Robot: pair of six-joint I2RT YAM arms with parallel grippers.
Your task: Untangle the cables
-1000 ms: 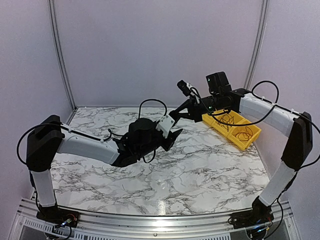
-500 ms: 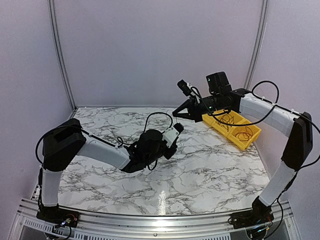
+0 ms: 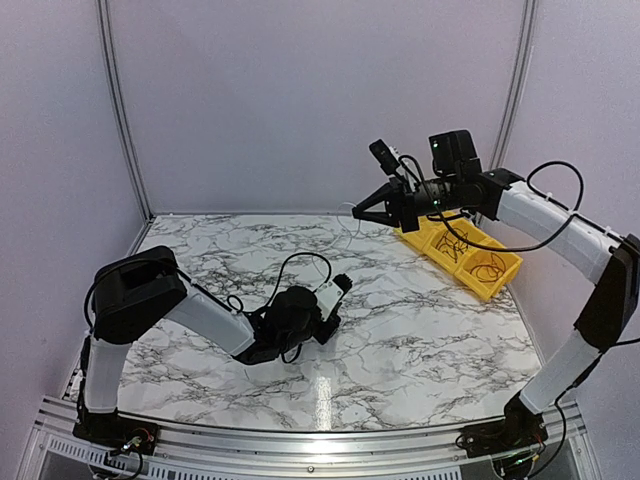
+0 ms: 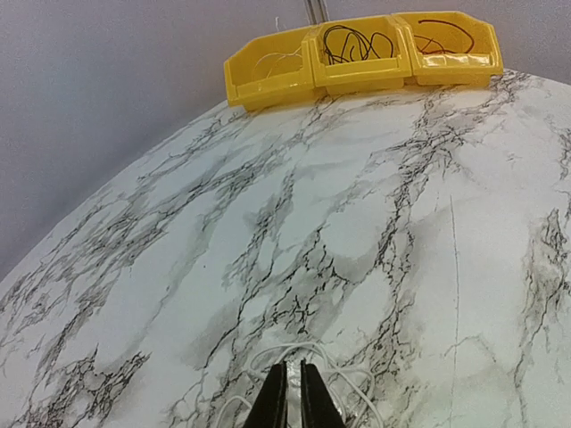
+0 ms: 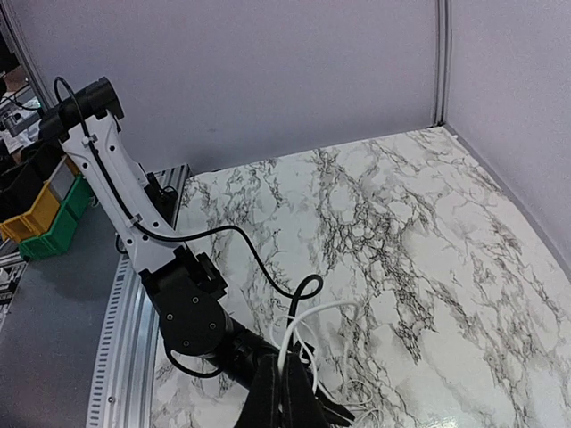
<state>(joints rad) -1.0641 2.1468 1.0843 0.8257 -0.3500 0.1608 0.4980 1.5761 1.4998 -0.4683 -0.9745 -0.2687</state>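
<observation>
From above, the left arm (image 3: 210, 315) lay low over the marble table (image 3: 420, 330), its wrist close to the top near the middle. The right arm (image 3: 545, 215) was raised, and its fingers (image 3: 358, 212) hung high over the far side of the table, just beside the yellow bin (image 3: 498, 283). Black cables (image 3: 460, 243) sat coiled in the bin.

From the left wrist, the left fingers (image 4: 290, 397) were drawn together with only a slit between them. A thin white cable (image 4: 314, 355) lay in loose loops on the table around their tips. I could not tell whether a strand was nipped. Far off, the bin's three compartments held a pale strand, the black cables and a dark reddish cable (image 4: 443, 37).

From the right wrist, the right fingers were clamped tight on the white cable. Its strands rose from between them in a loop, and one trailed down to the table. Below sat the left arm, with its thick black lead (image 5: 241, 241) curving past.
</observation>
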